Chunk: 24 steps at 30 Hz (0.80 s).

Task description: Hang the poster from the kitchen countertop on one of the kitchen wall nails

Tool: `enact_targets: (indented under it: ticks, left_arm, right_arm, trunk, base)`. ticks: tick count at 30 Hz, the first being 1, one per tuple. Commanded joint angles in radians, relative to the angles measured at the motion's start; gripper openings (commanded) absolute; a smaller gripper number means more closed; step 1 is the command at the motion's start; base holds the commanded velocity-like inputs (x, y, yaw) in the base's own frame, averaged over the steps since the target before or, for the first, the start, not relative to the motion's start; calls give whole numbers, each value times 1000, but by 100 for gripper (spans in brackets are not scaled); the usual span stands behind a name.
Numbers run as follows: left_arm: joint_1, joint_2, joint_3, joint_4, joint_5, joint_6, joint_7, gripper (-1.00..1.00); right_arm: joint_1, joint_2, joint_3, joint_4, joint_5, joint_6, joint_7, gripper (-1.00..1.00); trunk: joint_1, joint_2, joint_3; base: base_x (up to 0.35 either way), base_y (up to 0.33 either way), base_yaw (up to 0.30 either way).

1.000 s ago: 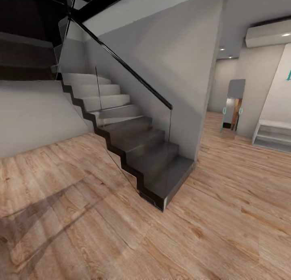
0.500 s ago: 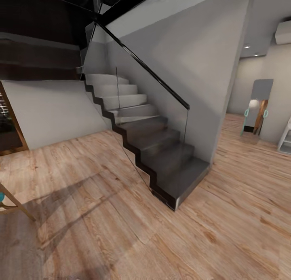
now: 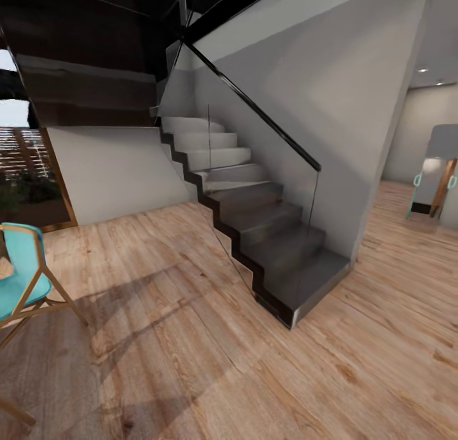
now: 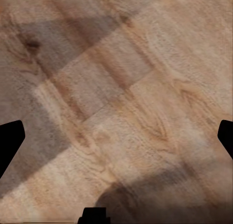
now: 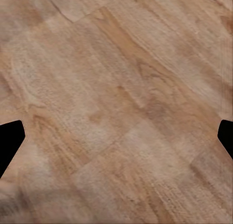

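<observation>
The poster and the kitchen countertop are out of view. I am on a wooden floor (image 3: pixel 191 338) in front of a staircase. In the left wrist view my left gripper (image 4: pixel 116 141) hangs open above the floorboards, its dark fingertips (image 4: pixel 9 141) far apart with nothing between them. My right gripper (image 5: pixel 116 141) is open too, over bare planks, with nothing held.
A dark staircase (image 3: pixel 267 236) with a glass balustrade (image 3: pixel 267 173) rises ahead against a grey wall (image 3: pixel 305 77). A teal chair with wooden legs (image 3: pixel 22 275) stands close at the left, a glazed door (image 3: pixel 25 173) behind it. A hallway with a standing mirror (image 3: pixel 439 179) opens at the right.
The camera has swung left, so the staircase has slid right in the picture. The teal chair and the glazed door have come into view at the left.
</observation>
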Motion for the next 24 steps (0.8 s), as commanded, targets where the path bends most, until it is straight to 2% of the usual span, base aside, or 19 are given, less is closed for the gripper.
enact_targets:
  ticks: [1,24]
  left_arm:
    - [0,0,1,-1,0,-1,0,100]
    - [0,0,1,-1,0,-1,0,100]
  right_arm:
    - [0,0,2,1,1,-3,0,100]
    - [-1,0,2,2,1,-2,0,100]
  trunk:
    - [0,0,-1]
    - [0,0,-2]
  base:
    - [-4,0,282]
    - [-16,0,268]
